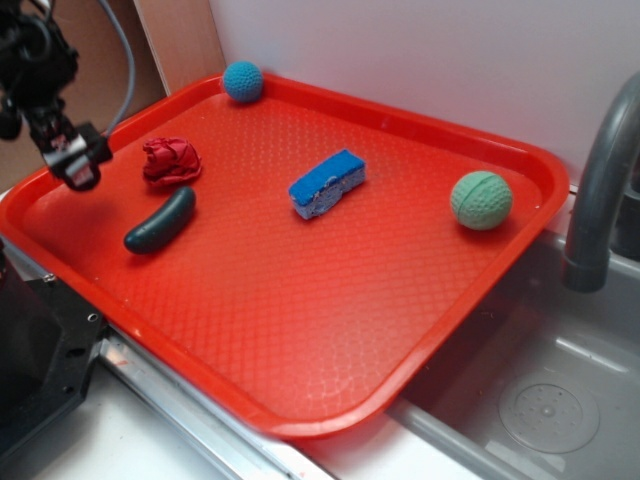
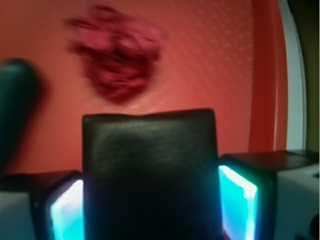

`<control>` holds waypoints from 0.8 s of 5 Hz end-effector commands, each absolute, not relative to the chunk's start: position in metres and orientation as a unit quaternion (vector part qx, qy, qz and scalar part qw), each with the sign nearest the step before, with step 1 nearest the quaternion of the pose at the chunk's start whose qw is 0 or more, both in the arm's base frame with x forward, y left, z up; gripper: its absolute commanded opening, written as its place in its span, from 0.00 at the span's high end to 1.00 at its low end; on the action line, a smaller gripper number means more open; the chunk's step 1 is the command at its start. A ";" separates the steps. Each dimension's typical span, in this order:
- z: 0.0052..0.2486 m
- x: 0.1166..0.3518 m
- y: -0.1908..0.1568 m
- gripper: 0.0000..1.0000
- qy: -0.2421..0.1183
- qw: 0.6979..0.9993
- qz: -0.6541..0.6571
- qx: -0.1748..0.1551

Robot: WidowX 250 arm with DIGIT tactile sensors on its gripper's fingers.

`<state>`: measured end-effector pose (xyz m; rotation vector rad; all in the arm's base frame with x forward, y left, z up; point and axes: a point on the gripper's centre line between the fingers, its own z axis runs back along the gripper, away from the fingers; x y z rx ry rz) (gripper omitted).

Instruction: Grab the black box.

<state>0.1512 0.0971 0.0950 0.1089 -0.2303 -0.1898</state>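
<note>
red tray [image 1: 300, 330], end effector [image 1: 75, 165] raised over its left edge, clamped on black box [image 2: 150, 175]; red cloth [image 2: 117, 55] below

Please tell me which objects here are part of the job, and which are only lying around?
Part of the job:
- black box, held between the claw's fingers
- claw

Only lying around, all on the red tray:
- red cloth
- green pickle
- blue sponge
- blue ball
- green ball
</note>
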 end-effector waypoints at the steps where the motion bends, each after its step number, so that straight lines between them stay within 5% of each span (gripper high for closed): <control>1: 0.207 0.188 0.055 1.00 -0.125 0.987 -0.076 0.061; 2: 0.219 0.205 0.048 1.00 -0.111 0.989 -0.092 0.029; 4: 0.197 0.216 0.046 1.00 -0.087 0.991 -0.099 0.013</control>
